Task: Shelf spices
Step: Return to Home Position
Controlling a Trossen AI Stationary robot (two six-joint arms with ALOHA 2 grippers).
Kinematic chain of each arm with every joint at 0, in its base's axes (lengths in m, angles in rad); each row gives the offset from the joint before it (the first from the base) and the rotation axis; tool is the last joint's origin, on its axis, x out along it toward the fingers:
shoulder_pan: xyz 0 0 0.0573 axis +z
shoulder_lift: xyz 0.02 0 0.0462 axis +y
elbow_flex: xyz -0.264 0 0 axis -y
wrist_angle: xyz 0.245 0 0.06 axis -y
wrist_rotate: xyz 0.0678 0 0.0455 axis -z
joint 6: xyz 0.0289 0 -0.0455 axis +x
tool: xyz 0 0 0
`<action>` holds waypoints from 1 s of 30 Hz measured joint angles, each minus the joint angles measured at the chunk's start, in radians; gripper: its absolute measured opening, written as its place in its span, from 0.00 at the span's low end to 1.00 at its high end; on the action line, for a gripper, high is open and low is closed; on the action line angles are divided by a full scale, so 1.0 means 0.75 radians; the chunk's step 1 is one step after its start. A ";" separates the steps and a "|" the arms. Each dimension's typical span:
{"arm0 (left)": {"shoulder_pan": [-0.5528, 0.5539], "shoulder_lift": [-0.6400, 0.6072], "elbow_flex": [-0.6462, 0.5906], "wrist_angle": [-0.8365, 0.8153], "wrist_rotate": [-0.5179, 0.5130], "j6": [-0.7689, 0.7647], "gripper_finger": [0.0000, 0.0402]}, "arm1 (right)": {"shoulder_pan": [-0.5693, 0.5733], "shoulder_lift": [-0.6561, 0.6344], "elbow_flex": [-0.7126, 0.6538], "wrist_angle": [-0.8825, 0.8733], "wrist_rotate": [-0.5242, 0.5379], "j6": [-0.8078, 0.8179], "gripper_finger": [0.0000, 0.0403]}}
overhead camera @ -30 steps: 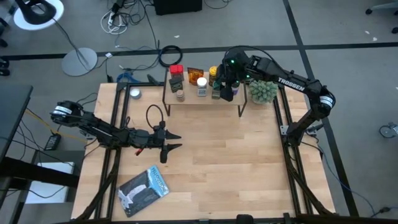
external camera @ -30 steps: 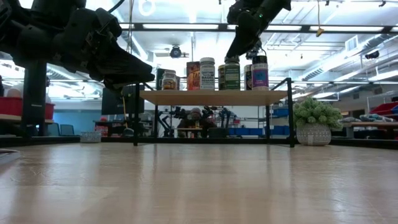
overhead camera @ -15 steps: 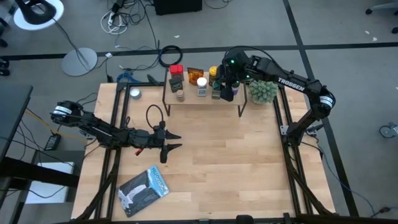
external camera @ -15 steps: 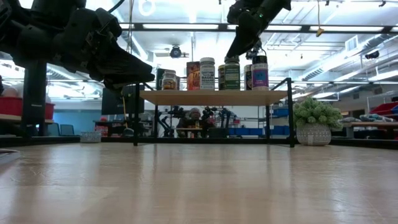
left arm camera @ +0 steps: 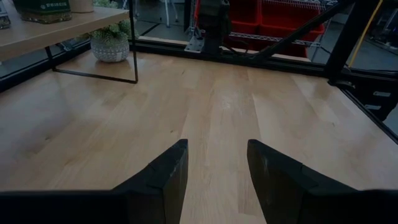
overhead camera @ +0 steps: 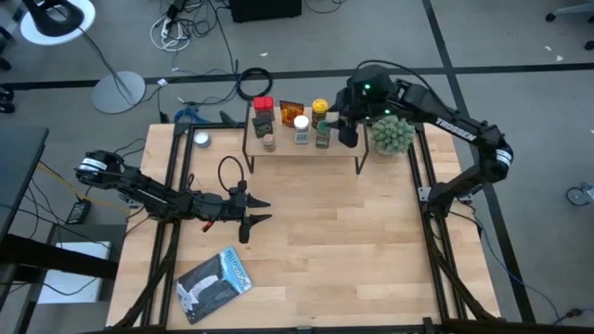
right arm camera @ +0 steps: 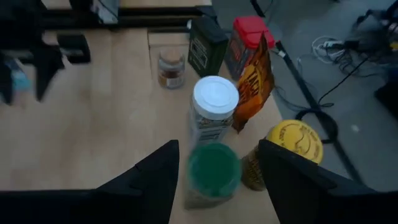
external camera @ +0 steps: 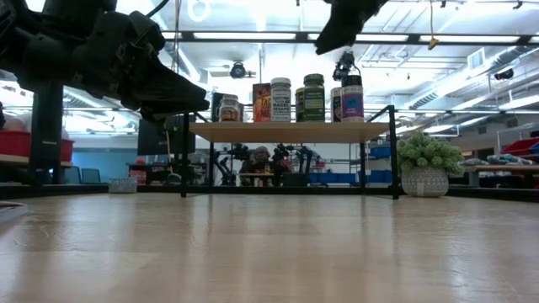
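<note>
The spices (overhead camera: 292, 121) stood in a tight cluster on the shelf (overhead camera: 306, 150) at the far edge of the desk (overhead camera: 316, 260) in the high view. The right pincer (overhead camera: 346, 134) was over the shelf's right end, its arm hiding whatever stood there, and the left pincer (overhead camera: 263, 211) waited well apart above the desk's left half. In the low view the jars lined the shelf board, overlapping so that no sure count was possible. The right pincer, cut off by the upper edge, hung clear above the green-lidded jar (external camera: 314, 95). The left wrist view showed the left pincer's fingers (left arm camera: 165, 180) partly open, with only bare desk between them. The right wrist view showed the right pincer wide and empty, looking down on the green-lidded jar, which stood just beside a white-lidded jar (right arm camera: 214, 99), a yellow-lidded jar (right arm camera: 292, 143) and an orange packet (right arm camera: 255, 74). Most of the labels could not be read. The jars were probably light, rigid and smooth-sided, tall enough to topple at a nudge, and best taken round the body just under the lid. The packet looked soft and likely to crumple.
</note>
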 joint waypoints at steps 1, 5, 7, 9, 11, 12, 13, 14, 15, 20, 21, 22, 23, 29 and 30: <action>0.000 0.000 0.000 0.000 0.000 0.001 0.42 | 0.007 -0.015 0.000 -0.021 -0.032 0.029 0.53; 0.000 0.000 0.000 0.000 0.000 0.006 0.42 | 0.056 -0.059 0.000 -0.099 -0.129 0.108 0.47; 0.000 0.000 0.000 0.000 -0.001 0.007 0.42 | 0.100 -0.077 0.000 -0.134 -0.106 0.119 0.39; 0.000 0.000 0.000 0.000 -0.001 0.007 0.42 | 0.154 -0.098 -0.012 -0.160 -0.059 0.122 0.27; 0.000 0.000 0.000 0.002 -0.001 0.006 0.42 | 0.212 -0.128 -0.065 -0.163 -0.042 0.122 0.14; 0.000 0.000 0.000 0.003 -0.001 0.006 0.42 | 0.240 -0.142 -0.099 -0.162 -0.042 0.122 0.07; 0.000 0.000 0.000 0.005 -0.001 0.006 0.42 | 0.267 -0.159 -0.143 -0.159 -0.041 0.125 0.04; 0.000 0.000 0.000 0.005 -0.001 0.006 0.42 | 0.294 -0.178 -0.191 -0.153 -0.027 0.152 0.03; 0.000 0.000 0.000 0.006 -0.001 0.006 0.42 | 0.322 -0.199 -0.245 -0.130 0.003 0.202 0.03; 0.000 0.000 0.000 0.005 -0.001 0.006 0.42 | 0.449 -0.324 -0.641 0.156 0.125 0.405 0.01; 0.000 0.000 0.000 0.005 -0.001 0.006 0.42 | 0.478 -0.349 -0.731 0.250 0.130 0.444 0.01; 0.000 0.000 0.000 0.005 -0.001 0.006 0.42 | 0.505 -0.376 -0.828 0.362 0.132 0.488 0.01; 0.000 0.000 0.000 0.007 -0.001 0.008 0.42 | 0.530 -0.401 -0.918 0.479 0.131 0.540 0.02; 0.016 -0.001 0.001 -0.016 0.033 0.056 0.42 | 0.664 -0.485 -1.385 1.208 0.128 0.767 0.04; 0.030 -0.002 0.001 -0.040 0.047 0.071 0.42 | 0.682 -0.494 -1.446 1.307 0.131 0.769 0.04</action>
